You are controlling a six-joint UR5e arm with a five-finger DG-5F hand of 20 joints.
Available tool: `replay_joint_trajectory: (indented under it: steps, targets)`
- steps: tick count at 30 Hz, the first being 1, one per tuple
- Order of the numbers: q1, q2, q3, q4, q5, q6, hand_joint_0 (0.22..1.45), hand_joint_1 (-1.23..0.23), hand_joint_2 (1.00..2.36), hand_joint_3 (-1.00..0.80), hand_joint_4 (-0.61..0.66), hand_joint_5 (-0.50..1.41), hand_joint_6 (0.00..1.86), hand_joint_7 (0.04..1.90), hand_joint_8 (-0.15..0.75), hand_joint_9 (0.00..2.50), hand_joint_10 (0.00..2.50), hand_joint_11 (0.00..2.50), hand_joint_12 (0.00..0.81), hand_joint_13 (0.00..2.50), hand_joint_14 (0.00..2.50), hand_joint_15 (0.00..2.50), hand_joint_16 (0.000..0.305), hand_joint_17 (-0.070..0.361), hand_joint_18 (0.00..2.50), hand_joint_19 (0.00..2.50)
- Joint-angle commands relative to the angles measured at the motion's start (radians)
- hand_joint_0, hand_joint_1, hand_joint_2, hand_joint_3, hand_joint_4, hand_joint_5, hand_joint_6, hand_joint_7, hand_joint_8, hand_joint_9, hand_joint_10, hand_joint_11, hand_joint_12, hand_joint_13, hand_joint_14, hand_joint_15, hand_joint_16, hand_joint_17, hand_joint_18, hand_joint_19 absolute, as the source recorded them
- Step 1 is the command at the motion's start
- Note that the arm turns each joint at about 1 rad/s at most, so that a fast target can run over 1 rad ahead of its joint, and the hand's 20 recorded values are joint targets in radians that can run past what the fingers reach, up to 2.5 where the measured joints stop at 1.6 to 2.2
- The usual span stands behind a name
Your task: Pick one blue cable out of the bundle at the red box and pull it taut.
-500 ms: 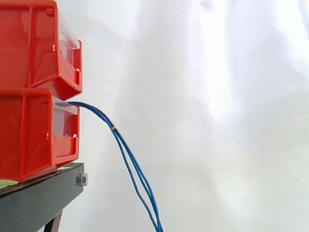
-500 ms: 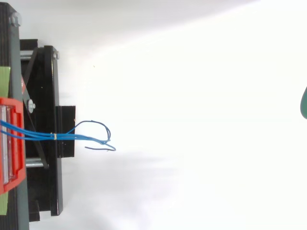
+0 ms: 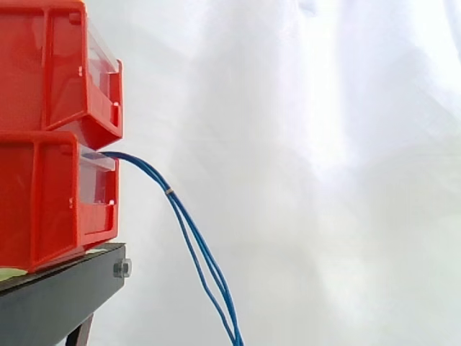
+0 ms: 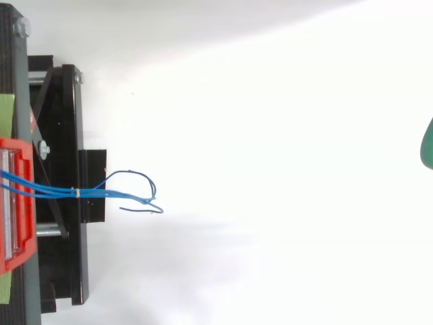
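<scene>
robot hand (image 4: 427,143) edged in, rt edge.

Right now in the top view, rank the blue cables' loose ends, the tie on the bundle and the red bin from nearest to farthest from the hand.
The hand sits at the right edge.
1. loose ends, curled left of centre.
2. tie, farther left on the bundle.
3. red bin, at the left edge.

Upper bin (image 3: 43,65) on lower bin (image 3: 36,205) at left, both on a stand (image 3: 57,299), cable bundle (image 3: 171,192) hanging from the lower bin's front, right of the stand, curtain (image 3: 324,180) behind, robot hand (image 4: 427,143) far right in the top view only.
</scene>
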Motion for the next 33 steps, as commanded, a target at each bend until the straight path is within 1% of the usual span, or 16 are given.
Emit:
replay_joint_trajectory:
  steps: [1,11,12,13,18,20,22,25,28,31,32,33]
  targets:
    - [0.0,-0.001,0.0,0.024,0.004,-0.001,0.55,-0.58,1.0,-0.5,0.39,-0.16,0.5,0.84,0.348,0.85,0.01,0.55,0.422,0.62,0.01,0.25,0.06,0.135,0.58,0.34]
    - [0.002,-0.002,-0.002,0.03,0.004,-0.005,0.53,-0.6,1.0,-0.5,0.39,-0.16,0.5,0.87,0.349,0.84,0.01,0.55,0.425,0.62,0.01,0.25,0.061,0.137,0.58,0.35]
    - [0.002,-0.021,-0.002,0.03,0.004,-0.007,0.53,-0.6,1.0,-0.5,0.39,-0.16,0.5,0.88,0.351,0.84,0.01,0.55,0.426,0.62,0.01,0.25,0.061,0.137,0.58,0.34]
    - [0.002,-0.025,-0.002,0.032,0.004,-0.022,0.53,-0.6,1.0,-0.5,0.39,-0.16,0.5,0.88,0.351,0.84,0.01,0.55,0.428,0.62,0.01,0.25,0.061,0.138,0.58,0.34]
    - [0.002,-0.057,-0.002,0.05,0.004,-0.028,0.5,-0.61,1.0,-0.5,0.4,-0.15,0.5,0.9,0.356,0.84,0.01,0.55,0.436,0.62,0.01,0.25,0.063,0.142,0.59,0.34]
    - [0.002,-0.062,-0.002,0.064,0.004,-0.028,0.5,-0.61,1.0,-0.5,0.4,-0.15,0.5,0.91,0.359,0.83,0.01,0.55,0.438,0.62,0.01,0.25,0.064,0.143,0.59,0.34]
    - [0.002,-0.061,-0.002,0.091,0.005,-0.031,0.49,-0.62,1.0,-0.5,0.4,-0.15,0.5,0.94,0.361,0.83,0.01,0.56,0.439,0.62,0.01,0.25,0.064,0.144,0.59,0.34]
    - [0.002,-0.062,-0.002,0.12,0.013,-0.053,0.53,-0.68,1.0,-0.5,0.39,-0.14,0.5,0.98,0.346,0.81,0.01,0.55,0.425,0.6,0.01,0.26,0.061,0.137,0.56,0.35]
    - [0.002,-0.062,-0.002,0.125,0.021,-0.087,0.55,-0.72,1.0,-0.46,0.36,-0.14,0.5,1.04,0.336,0.8,0.01,0.56,0.415,0.59,0.01,0.25,0.06,0.134,0.55,0.35]
    - [0.002,-0.065,-0.002,0.139,0.036,-0.119,0.57,-0.75,1.0,-0.44,0.33,-0.14,0.5,1.09,0.332,0.79,0.01,0.56,0.413,0.58,0.01,0.24,0.059,0.132,0.55,0.34]
    - [0.002,-0.077,-0.002,0.157,0.05,-0.134,0.57,-0.75,1.0,-0.44,0.33,-0.14,0.5,1.09,0.332,0.79,0.01,0.57,0.413,0.58,0.01,0.25,0.059,0.132,0.55,0.34]
    - [0.002,-0.079,-0.002,0.163,0.053,-0.137,0.57,-0.75,1.01,-0.43,0.32,-0.14,0.5,1.1,0.331,0.78,0.01,0.57,0.412,0.58,0.01,0.25,0.059,0.132,0.55,0.35]
